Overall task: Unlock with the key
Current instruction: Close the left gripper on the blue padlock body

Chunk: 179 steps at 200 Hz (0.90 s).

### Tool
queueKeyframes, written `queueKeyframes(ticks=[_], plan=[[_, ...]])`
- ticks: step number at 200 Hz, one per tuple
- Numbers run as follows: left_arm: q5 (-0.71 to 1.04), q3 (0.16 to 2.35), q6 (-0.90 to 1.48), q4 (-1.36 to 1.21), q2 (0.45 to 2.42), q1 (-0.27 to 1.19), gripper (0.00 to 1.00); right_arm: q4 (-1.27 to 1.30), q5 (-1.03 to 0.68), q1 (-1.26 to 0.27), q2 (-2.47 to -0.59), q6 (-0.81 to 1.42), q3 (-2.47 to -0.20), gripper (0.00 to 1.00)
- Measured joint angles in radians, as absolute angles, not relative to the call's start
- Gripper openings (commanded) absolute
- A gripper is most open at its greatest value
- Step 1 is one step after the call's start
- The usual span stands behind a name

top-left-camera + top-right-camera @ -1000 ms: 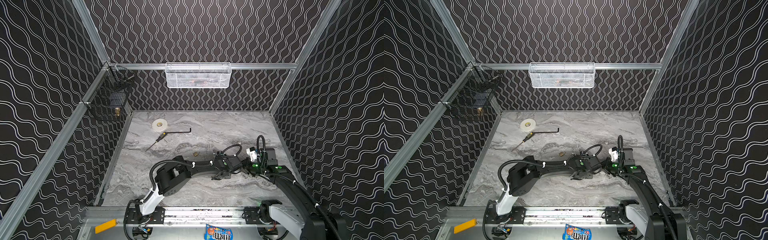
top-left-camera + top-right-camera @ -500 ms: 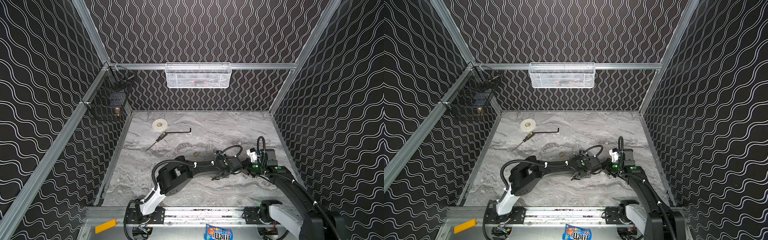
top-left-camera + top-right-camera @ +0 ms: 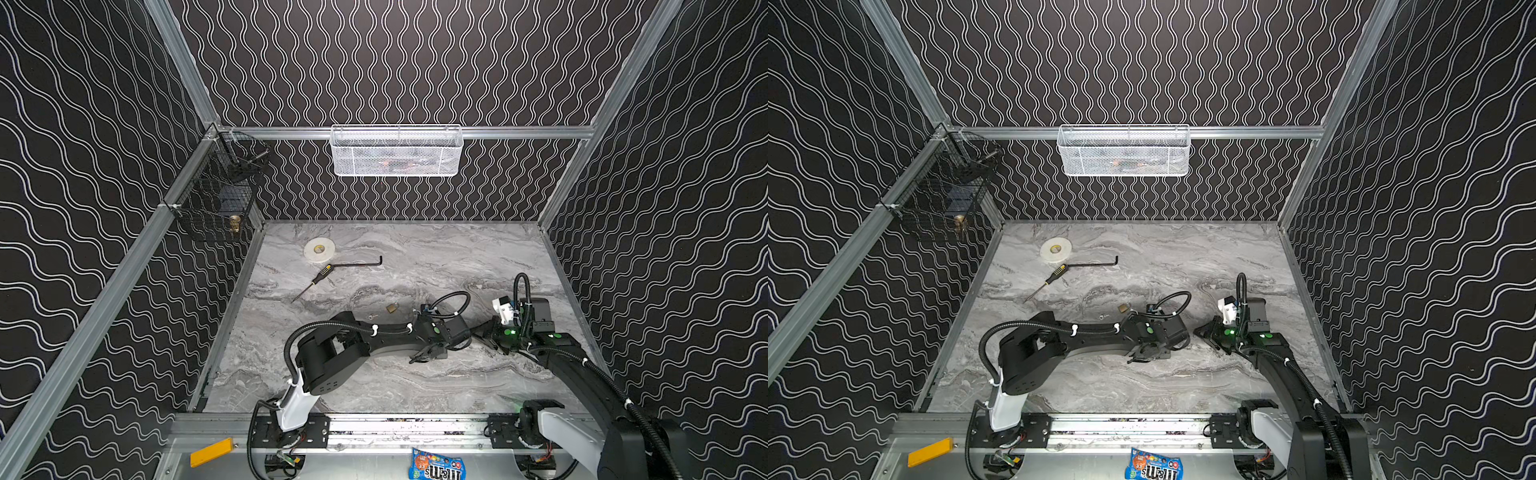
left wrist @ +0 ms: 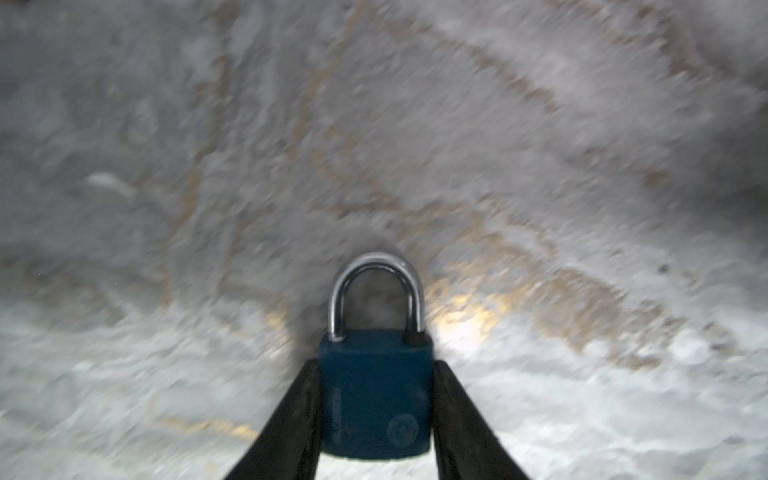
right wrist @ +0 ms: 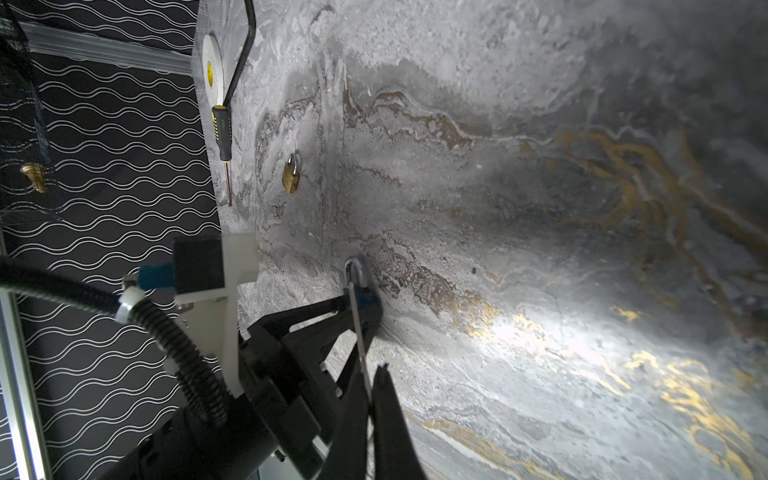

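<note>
A dark blue padlock with a silver steel shackle (image 4: 376, 395) sits low at the grey marble-patterned tabletop (image 4: 415, 124), right of the middle and toward the front of the work area. Whether it rests on the surface or hangs just above it cannot be told. Its body is clamped on both flanks by the black fingers (image 4: 299, 407) of the left gripper (image 4: 376, 366), which is closed on it, with the shackle pointing away from the wrist.

The keyway is not shown in any view. It is judged to lie on the end opposite the shackle, facing back into the left gripper. A thin silver key (image 5: 357, 328), seen edge-on, is pinched in the closed right gripper (image 5: 374, 374) and aimed at the lock body; whether its tip touches cannot be told.

The step in hand is judged to be presenting the lock for insertion. For that, the lock should be turned so its keyway end is exposed. The grip should be held on the flanks, and the blade lined up with the slot before it is pushed.

Further off, a small brass padlock (image 5: 290, 176) and a black-and-yellow-handled screwdriver (image 5: 222, 129) lie well apart from both grippers.
</note>
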State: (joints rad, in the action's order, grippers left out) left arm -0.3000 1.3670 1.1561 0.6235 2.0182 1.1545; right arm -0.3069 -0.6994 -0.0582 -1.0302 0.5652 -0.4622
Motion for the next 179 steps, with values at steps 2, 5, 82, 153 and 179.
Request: queueKeyframes(ticks=[2,5,82,153,179], plan=[[-0.299,1.359,1.158,0.624,2.013,1.154,0.42,-0.306,-0.700,-0.058,-1.031,0.566,-0.460,0.00],[-0.295,1.349,1.162,0.627,2.005,1.153,0.42,-0.305,-0.701,-0.058,-1.032,0.568,-0.458,0.00],[-0.236,1.257,1.205,0.622,1.935,1.128,0.48,-0.288,-0.717,-0.067,-1.028,0.583,-0.450,0.00],[-0.190,1.272,1.208,0.624,1.943,1.106,0.51,-0.294,-0.724,-0.069,-1.032,0.556,-0.453,0.00],[-0.183,1.275,1.208,0.626,1.945,1.100,0.50,-0.299,-0.724,-0.070,-1.035,0.552,-0.455,0.00]])
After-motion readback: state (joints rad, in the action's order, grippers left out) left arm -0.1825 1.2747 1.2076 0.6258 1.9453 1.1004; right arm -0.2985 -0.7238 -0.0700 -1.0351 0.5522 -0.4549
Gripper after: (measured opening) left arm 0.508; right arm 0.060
